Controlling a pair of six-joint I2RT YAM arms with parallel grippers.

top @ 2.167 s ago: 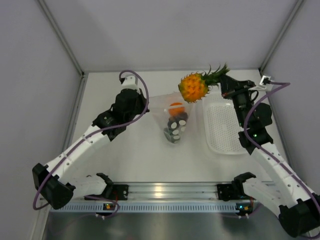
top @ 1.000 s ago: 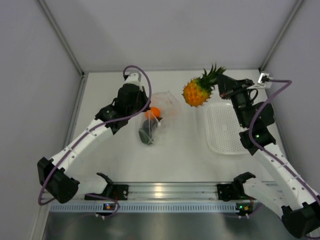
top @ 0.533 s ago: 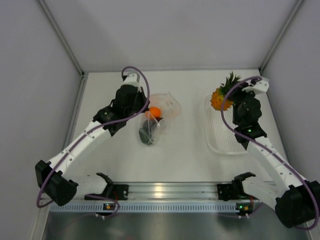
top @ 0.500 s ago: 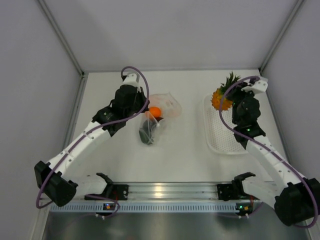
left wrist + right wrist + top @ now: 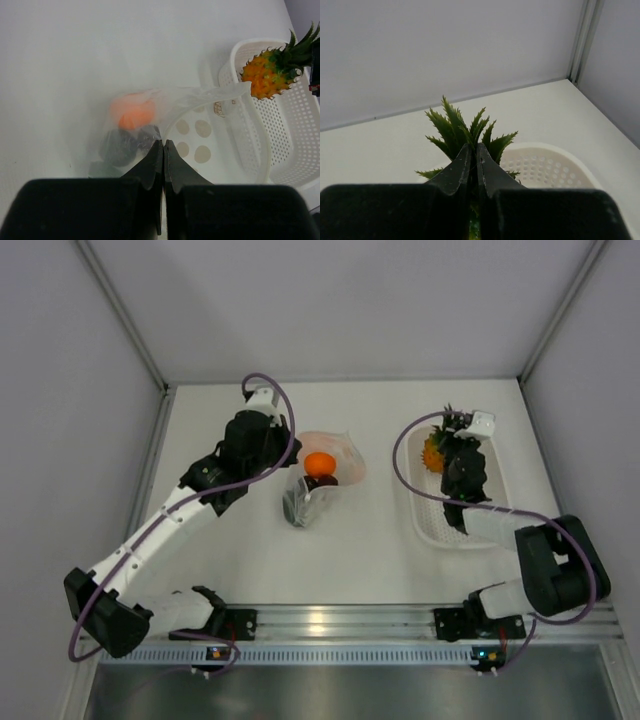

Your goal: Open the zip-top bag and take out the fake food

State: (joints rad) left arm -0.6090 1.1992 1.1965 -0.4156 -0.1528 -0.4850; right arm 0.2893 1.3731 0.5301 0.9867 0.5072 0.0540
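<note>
The zip-top bag point(image 5: 338, 462) lies at the table's middle, and my left gripper point(image 5: 293, 468) is shut on its clear plastic edge point(image 5: 200, 94). A round orange fruit point(image 5: 132, 112) and dark pieces point(image 5: 119, 147) of the fake food show through the film. The pineapple point(image 5: 433, 453) is out of the bag and hangs low in the far end of the white basket point(image 5: 455, 515). My right gripper point(image 5: 474, 147) is shut on its green crown point(image 5: 451, 122). The pineapple's orange body point(image 5: 265, 80) shows in the left wrist view.
The white perforated basket point(image 5: 285, 135) stands at the right, close to the right wall. Grey walls point(image 5: 90, 360) enclose the table at the left, back and right. The rail with both arm bases point(image 5: 330, 625) runs along the near edge.
My right arm has swung the pineapple from above the table's middle to the right and lowered it into the basket. The left gripper has stayed nearly in place, while the bag has shifted a little leftward.
</note>
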